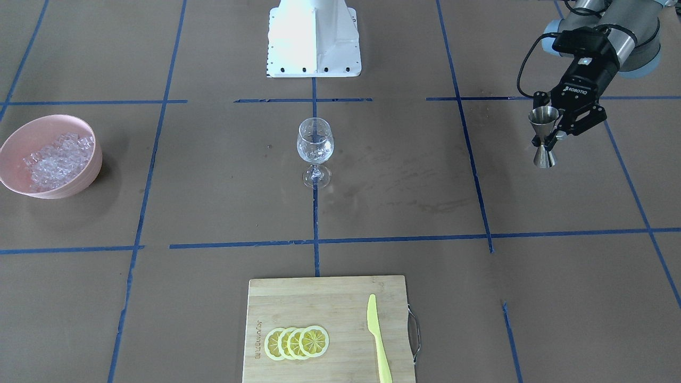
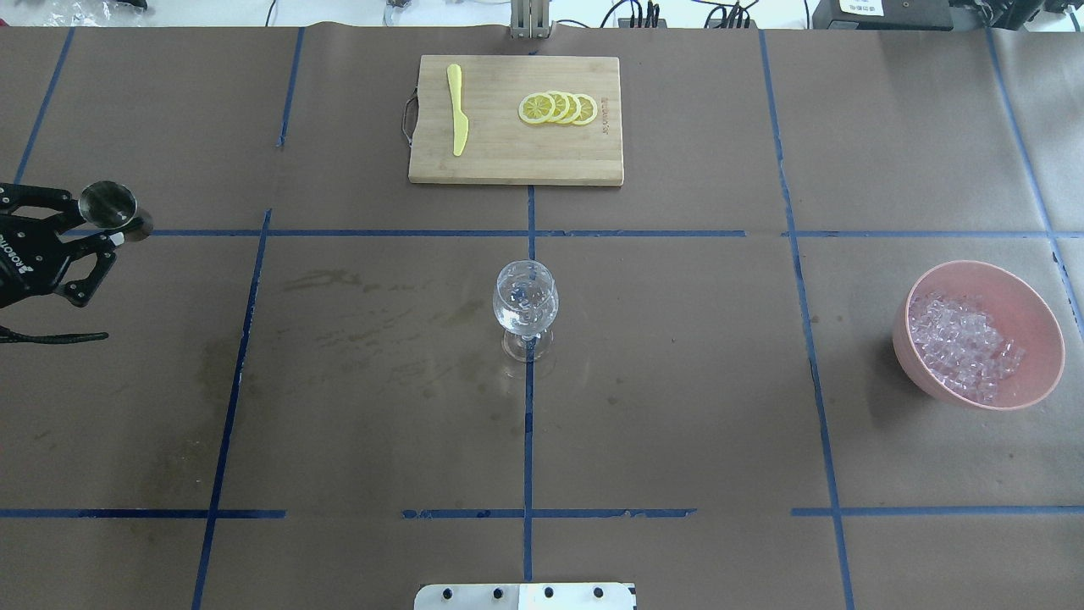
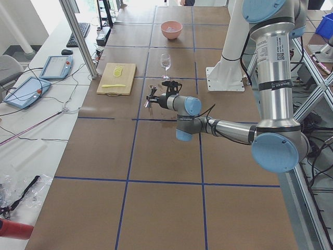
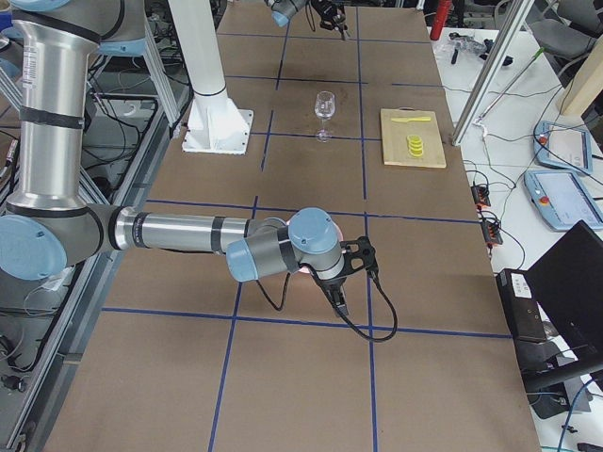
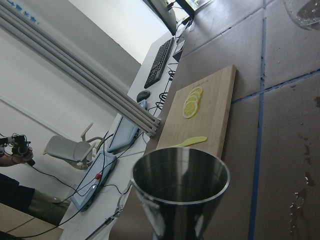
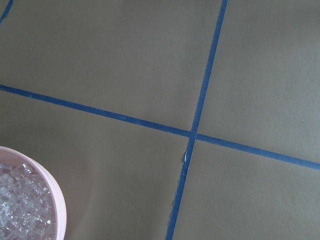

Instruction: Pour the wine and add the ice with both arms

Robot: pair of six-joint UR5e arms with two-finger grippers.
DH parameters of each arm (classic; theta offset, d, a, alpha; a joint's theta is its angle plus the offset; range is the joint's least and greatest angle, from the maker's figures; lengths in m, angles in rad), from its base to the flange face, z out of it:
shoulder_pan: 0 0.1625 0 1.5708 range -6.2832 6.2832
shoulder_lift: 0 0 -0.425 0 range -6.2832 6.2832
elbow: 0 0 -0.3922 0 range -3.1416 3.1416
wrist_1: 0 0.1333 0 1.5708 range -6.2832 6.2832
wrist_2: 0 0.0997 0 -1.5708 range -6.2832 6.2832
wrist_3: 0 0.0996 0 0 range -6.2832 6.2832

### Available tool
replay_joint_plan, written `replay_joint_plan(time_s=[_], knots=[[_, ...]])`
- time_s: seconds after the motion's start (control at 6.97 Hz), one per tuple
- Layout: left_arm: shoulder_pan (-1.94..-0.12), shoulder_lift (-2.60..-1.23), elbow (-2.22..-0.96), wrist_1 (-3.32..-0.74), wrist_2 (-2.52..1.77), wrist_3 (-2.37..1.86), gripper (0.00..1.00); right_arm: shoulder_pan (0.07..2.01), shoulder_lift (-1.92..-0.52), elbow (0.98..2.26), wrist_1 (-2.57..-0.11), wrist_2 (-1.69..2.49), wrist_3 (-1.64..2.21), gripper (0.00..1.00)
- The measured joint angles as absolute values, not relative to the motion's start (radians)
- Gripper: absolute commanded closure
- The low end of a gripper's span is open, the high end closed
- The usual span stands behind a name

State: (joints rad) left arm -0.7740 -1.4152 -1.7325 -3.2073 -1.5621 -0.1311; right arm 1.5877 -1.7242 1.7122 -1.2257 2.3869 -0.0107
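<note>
Steel double-cone jigger (image 1: 543, 118) stood upright, clenched in my left claw (image 1: 548, 139), presumably kept level against spilling. Small clear ice cubes (image 1: 56, 159) filled a pink round bowl (image 1: 85, 180) near my right claw (image 4: 339, 299), which was open and empty.

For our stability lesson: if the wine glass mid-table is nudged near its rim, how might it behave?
The glass would probably tip rather than slide: it stands upright on a thin stem over a foot narrower than its top part. Being clear glass, it is likely fragile and smooth to grip. Tipped, its round shape might roll.
</note>
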Motion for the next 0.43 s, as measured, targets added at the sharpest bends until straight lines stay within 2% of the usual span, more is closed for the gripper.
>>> replay_joint_plan(time_s=[0.43], knots=[[-0.761, -1.414, -1.638, -3.263, -1.579, -0.546, 1.0, 1.588, -1.724, 1.715, -1.226, 2.387, -0.011, 0.0]])
